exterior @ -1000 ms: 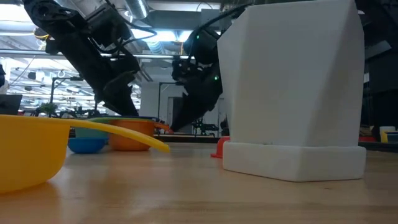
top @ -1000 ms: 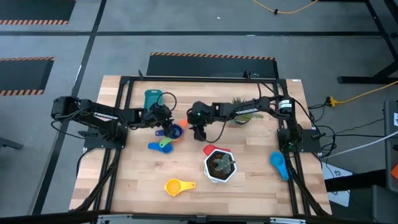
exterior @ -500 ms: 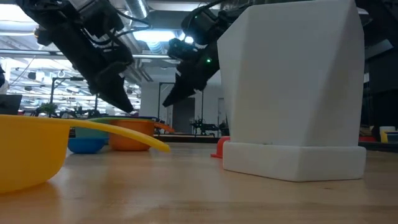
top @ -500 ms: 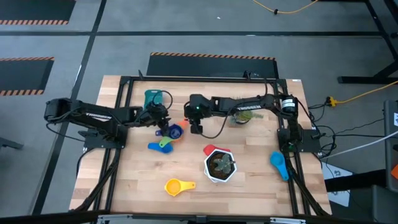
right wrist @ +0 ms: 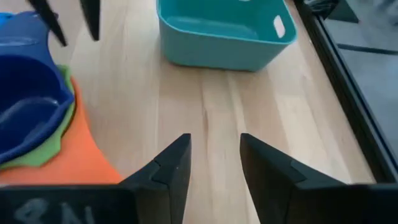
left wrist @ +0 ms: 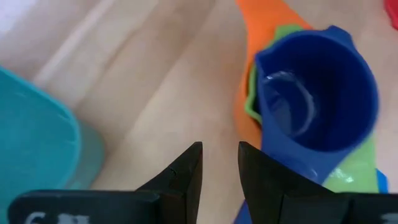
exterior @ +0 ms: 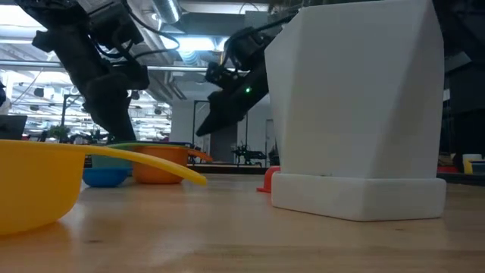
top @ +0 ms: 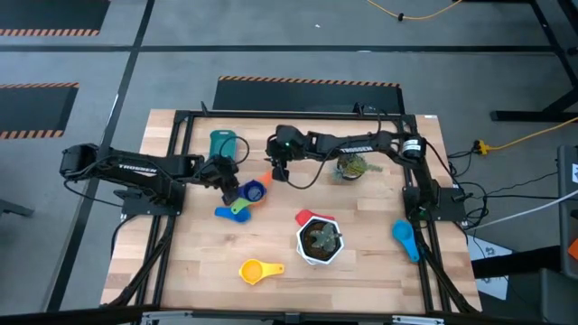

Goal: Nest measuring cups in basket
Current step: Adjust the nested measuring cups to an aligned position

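Seven measuring cups, one basket, two empty tools, slightly parted.

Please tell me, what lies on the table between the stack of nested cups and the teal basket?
Only bare wood: in the right wrist view, nothing lies between the nested cups and the basket.

A white hexagonal plant pot stands on the wooden table.
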`<state>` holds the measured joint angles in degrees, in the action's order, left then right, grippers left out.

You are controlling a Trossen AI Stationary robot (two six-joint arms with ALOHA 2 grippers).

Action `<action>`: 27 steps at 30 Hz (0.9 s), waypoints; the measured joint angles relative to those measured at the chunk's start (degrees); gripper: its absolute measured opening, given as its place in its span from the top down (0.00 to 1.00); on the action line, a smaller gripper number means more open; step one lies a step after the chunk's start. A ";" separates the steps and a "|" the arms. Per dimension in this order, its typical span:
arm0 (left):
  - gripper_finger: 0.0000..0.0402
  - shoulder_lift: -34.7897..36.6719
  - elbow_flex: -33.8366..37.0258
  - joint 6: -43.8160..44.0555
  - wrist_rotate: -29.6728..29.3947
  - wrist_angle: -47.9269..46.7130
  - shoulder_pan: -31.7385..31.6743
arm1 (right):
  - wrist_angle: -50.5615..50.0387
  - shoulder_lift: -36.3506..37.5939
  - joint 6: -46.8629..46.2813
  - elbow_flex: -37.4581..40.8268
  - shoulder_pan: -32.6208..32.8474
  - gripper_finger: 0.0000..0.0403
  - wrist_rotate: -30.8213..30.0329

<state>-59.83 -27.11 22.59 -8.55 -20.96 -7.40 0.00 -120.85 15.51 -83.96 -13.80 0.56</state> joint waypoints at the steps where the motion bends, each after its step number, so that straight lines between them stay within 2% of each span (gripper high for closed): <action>1: 0.76 0.00 0.00 0.00 0.87 -0.19 0.00 | 0.15 -0.50 0.00 0.00 0.02 0.65 0.02; 7: 0.76 0.00 0.00 0.29 5.56 -0.80 0.29 | 0.22 -3.35 0.02 0.00 0.07 0.65 0.22; 13: 0.76 0.00 0.00 1.32 5.70 -0.96 1.95 | -1.35 -4.40 0.00 0.02 0.11 0.65 4.87; 27: 0.76 -0.02 0.00 2.91 5.08 -0.95 3.48 | -6.77 -4.36 0.00 0.04 2.57 0.65 5.22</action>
<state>-59.86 -27.11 25.50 -3.47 -21.91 -3.92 -6.78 -125.21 15.51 -83.92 -11.24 5.78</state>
